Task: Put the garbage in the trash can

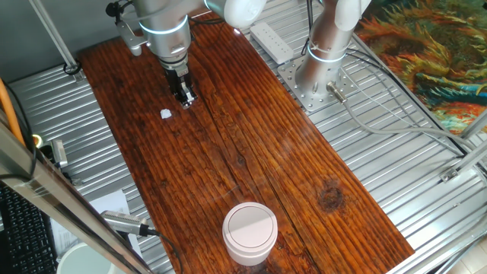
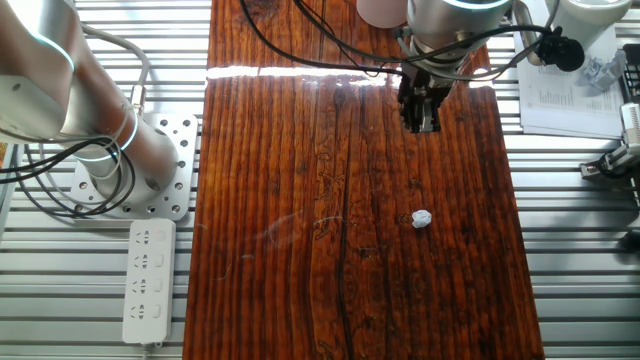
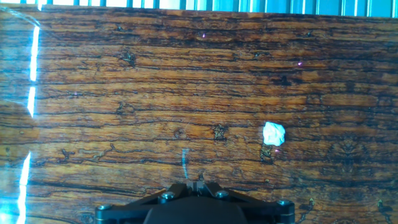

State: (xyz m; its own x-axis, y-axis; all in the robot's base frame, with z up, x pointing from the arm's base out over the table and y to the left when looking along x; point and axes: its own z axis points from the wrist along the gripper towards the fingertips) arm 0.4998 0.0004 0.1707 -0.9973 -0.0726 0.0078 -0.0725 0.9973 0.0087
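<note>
1. Plainly, the garbage (image 3: pixel 273 134) lies loose on the wooden table (image 1: pixel 251 144), untouched by anything.
2. Seen from the hand view, the scrap sits at about two o'clock from the gripper (image 1: pixel 185 97), near but apart.
3. Its fingers appear pressed together with nothing between them.
4. Well apart, the trash can (image 1: pixel 249 232) stands lidded near the table's other end.

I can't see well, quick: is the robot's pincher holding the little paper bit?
Gripper: looks closed and empty; the garbage lies on the table beside it.
</note>
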